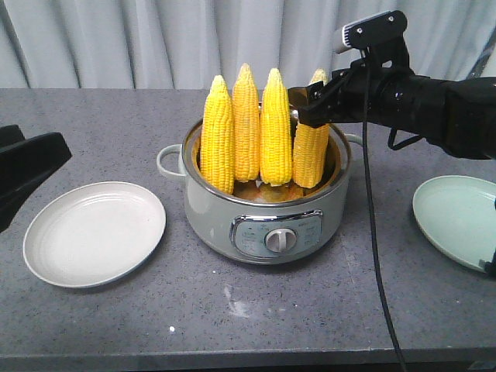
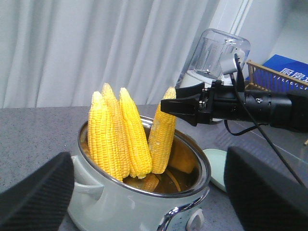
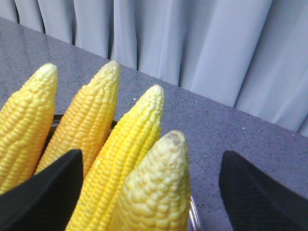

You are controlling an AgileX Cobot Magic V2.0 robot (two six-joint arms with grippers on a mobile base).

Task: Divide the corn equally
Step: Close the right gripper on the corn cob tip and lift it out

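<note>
Far left, your left tool point(image 1: 31, 167) hangs over the table point(image 1: 116, 333), jaws apart, holding nothing. Next to it the white plate point(image 1: 94, 232) is bare. All the corn point(image 1: 246, 124) is in the pot point(image 1: 209, 209) mid-table: four cobs upright, tips up, packed side by side. At the right cob point(image 1: 310, 159) your right tool point(image 1: 308, 105) straddles the upper part with jaws apart. The wrist view shows a gap on both sides, so no grip yet. The green plate point(image 1: 457, 221) at far right is bare too.

My read: two cobs per plate, and this one goes to green.
- Drop a bit lower before you close. The cob tapers, so a grip near the tip may slip off upward.
- Centre it between the fingers and close firm.
- Lift straight up until the butt clears the rim, or you likely drag the third cob point(image 1: 276, 128) over.
- Swing right and lay it flat, not on end.
- Mind the cable point(image 1: 372, 232) hanging in front of the pot.
</note>
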